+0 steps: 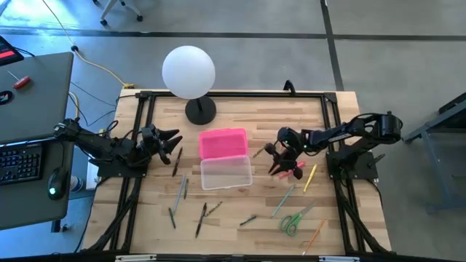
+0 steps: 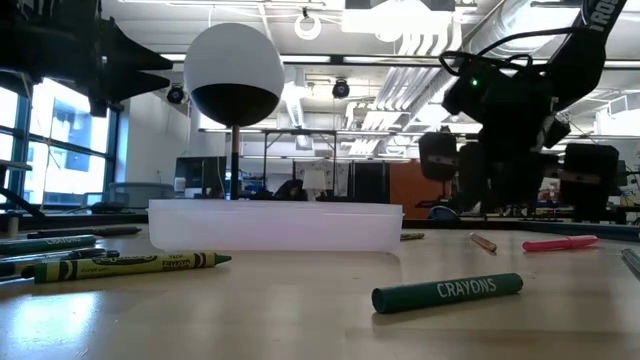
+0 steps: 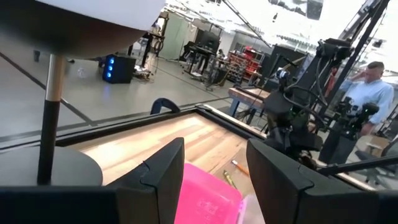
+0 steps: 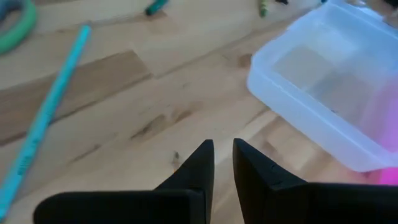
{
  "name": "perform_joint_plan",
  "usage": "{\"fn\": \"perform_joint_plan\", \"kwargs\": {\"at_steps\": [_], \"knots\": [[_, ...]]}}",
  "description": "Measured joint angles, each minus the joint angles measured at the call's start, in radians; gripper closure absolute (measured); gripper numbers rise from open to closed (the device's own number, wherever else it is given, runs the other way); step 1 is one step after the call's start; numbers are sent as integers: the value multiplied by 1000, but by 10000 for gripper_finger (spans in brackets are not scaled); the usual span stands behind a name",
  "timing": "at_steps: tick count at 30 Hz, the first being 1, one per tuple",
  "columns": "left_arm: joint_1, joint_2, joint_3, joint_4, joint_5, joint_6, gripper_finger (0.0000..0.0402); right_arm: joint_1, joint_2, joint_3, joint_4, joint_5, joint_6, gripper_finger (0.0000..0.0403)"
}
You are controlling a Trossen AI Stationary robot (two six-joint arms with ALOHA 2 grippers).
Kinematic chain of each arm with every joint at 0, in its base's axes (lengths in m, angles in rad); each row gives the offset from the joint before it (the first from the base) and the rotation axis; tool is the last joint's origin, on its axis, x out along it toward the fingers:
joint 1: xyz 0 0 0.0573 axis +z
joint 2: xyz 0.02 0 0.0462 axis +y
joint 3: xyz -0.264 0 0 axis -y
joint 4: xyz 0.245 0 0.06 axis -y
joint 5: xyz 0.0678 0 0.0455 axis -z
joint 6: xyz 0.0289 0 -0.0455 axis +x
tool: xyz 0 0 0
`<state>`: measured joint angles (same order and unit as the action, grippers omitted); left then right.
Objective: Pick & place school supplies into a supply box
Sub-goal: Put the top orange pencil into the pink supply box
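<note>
The clear supply box (image 1: 226, 173) stands open mid-table, its pink lid (image 1: 223, 143) lying behind it toward the far edge. My left gripper (image 1: 175, 143) hovers open left of the lid (image 3: 205, 199). My right gripper (image 1: 279, 166) hangs shut above the table right of the box (image 4: 323, 93), holding nothing. A pink-red marker (image 1: 293, 173) lies flat just beneath it (image 2: 560, 243). Green scissors (image 1: 293, 220), a yellow pencil (image 1: 310, 177), an orange pencil (image 1: 314, 234) and a teal pencil (image 4: 46, 118) lie on the right. Dark pencils (image 1: 180, 191) and crayons (image 2: 447, 291) lie toward the near edge.
A white globe lamp (image 1: 189, 73) on a black base (image 1: 200, 110) stands at the far edge behind the lid. Black frame rails (image 1: 131, 211) run along the table's sides. A desk with a keyboard (image 1: 18, 160) sits left of the table. A person (image 3: 373, 87) stands in the room beyond.
</note>
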<state>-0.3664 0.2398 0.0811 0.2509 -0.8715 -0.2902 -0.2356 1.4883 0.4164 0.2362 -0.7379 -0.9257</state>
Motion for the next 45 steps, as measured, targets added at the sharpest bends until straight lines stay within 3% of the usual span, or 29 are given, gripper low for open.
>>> {"fn": "perform_joint_plan", "kwargs": {"at_steps": [14,26,30,37,45], "knots": [[0,0,0,-23,0,-7,195,3,0,0,-53,39,-111,373],[0,0,0,-23,0,-7,195,3,6,0,-100,62,-115,373],[0,0,0,-23,0,-7,195,3,39,0,-102,104,-132,373],[0,0,0,-23,0,-7,195,2,128,2,-38,85,-154,373],[0,0,0,-26,0,-7,195,2,140,2,-25,92,-112,373]]}}
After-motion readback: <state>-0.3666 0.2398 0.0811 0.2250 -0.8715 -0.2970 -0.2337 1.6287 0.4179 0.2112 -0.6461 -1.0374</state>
